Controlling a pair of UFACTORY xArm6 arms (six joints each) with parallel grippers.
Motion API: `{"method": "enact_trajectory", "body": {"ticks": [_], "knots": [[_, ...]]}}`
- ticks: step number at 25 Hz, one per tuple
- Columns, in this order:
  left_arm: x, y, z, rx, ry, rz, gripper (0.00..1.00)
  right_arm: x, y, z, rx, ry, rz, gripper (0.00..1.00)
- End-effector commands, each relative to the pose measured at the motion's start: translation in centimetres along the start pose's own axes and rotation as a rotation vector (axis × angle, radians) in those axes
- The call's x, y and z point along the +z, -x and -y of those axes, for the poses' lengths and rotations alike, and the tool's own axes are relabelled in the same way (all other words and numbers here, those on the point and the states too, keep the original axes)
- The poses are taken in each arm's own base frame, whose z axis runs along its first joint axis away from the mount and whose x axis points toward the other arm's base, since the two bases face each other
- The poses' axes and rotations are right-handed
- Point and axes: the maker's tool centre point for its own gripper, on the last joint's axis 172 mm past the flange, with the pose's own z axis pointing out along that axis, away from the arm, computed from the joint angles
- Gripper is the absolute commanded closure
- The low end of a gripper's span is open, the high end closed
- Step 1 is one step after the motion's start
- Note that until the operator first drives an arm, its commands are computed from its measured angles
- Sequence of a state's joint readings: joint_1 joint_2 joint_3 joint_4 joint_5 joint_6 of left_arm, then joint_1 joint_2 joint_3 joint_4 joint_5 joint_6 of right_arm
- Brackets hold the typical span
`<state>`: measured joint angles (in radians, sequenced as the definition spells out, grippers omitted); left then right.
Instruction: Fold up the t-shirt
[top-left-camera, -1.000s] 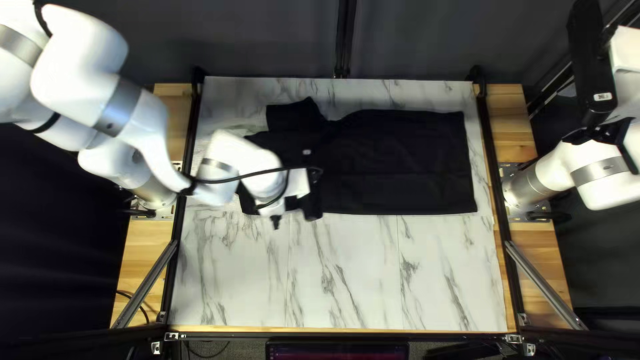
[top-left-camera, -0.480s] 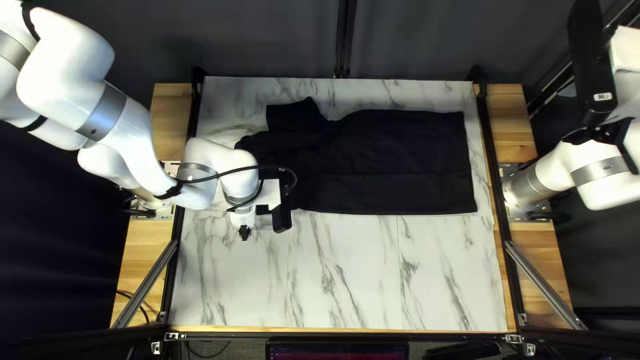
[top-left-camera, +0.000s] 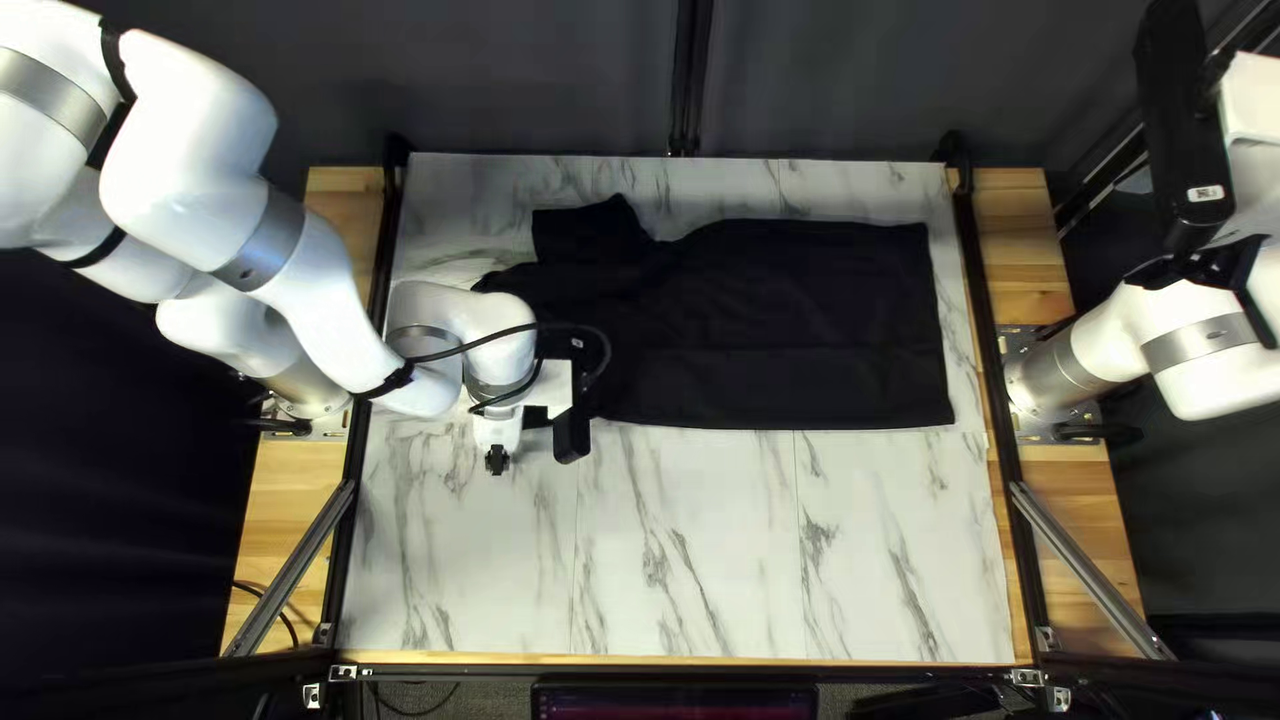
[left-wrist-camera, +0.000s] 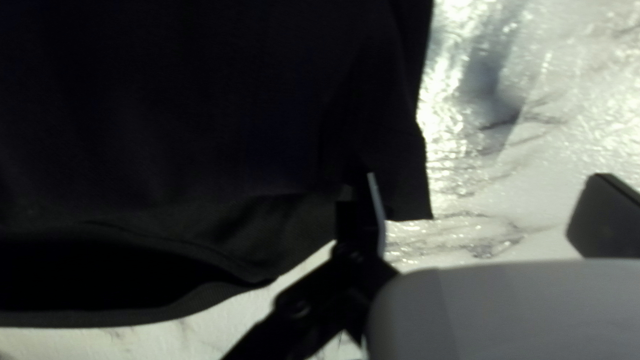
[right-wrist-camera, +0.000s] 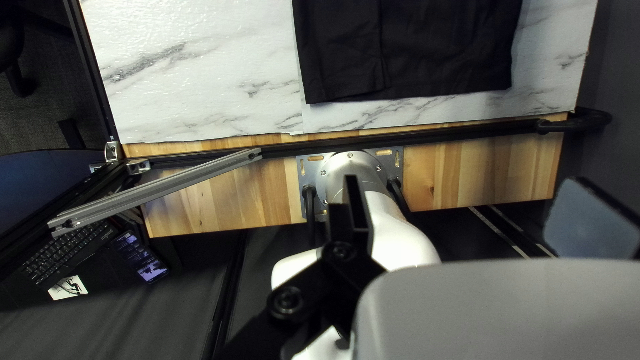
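Across the upper middle of the top left view, the black t-shirt (top-left-camera: 800, 327) lies spread sideways on the marble-patterned tabletop (top-left-camera: 694, 560). Its body looks mostly flat, with a faint lengthwise crease and a fairly straight hem at the right end. The left end is less tidy: one sleeve (top-left-camera: 580, 234) juts up toward the far edge, and the left wrist view shows the ribbed collar (left-wrist-camera: 167, 307) gaping, with soft ripples beside it.

I count one t-shirt, two arms and two claws, plus one keyboard (right-wrist-camera: 70, 253) and one phone (right-wrist-camera: 140, 257) in the right wrist view.

The left claw (top-left-camera: 496, 460) is at the shirt's lower left corner, fingers wide apart. In its wrist view a corner of sleeve cloth shows between them, nearer one finger, with marble toward the other; whether either touches cloth, I cannot tell. The right claw (top-left-camera: 1207, 264), also spread, is well apart from the shirt, at the right of the frame.
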<state>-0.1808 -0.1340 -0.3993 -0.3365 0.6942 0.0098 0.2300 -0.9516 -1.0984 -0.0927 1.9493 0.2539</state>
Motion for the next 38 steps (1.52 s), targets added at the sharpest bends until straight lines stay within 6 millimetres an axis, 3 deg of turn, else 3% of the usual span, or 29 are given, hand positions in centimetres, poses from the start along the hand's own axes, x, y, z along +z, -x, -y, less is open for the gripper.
{"method": "enact_trajectory", "body": {"ticks": [1,5,12,21,23,24,25,31,38], "knots": [[0.0,-0.1,1.3,-0.015,-0.018,0.003,0.71,0.0,0.0,0.0,0.000,0.000,0.000,0.00],[-0.9,0.2,1.3,-0.030,-0.044,0.008,0.79,0.0,0.0,0.0,0.000,0.000,0.000,0.00],[-1.4,2.4,0.6,-0.067,-0.081,0.021,0.80,0.0,0.0,0.0,0.000,0.000,0.000,0.00],[-1.5,3.8,-0.3,-0.089,-0.105,0.023,0.70,0.0,0.0,0.0,0.000,0.000,0.000,0.00],[-1.2,3.9,-0.4,-0.090,-0.104,0.022,0.65,0.0,0.0,0.0,0.000,0.000,0.000,0.00],[-1.0,3.8,-0.5,-0.087,-0.100,0.022,0.24,0.0,0.0,0.0,0.000,0.000,0.000,0.00],[-0.9,3.6,-0.6,-0.083,-0.097,0.023,0.00,0.0,0.0,0.0,0.000,0.000,0.000,0.00],[-3.0,3.1,-1.5,-0.074,-0.105,0.006,0.00,0.0,0.0,0.0,0.000,0.000,0.000,0.00],[-4.5,1.8,-0.7,-0.058,-0.125,0.000,0.00,0.0,0.0,0.0,0.000,0.000,0.000,0.00]]}}
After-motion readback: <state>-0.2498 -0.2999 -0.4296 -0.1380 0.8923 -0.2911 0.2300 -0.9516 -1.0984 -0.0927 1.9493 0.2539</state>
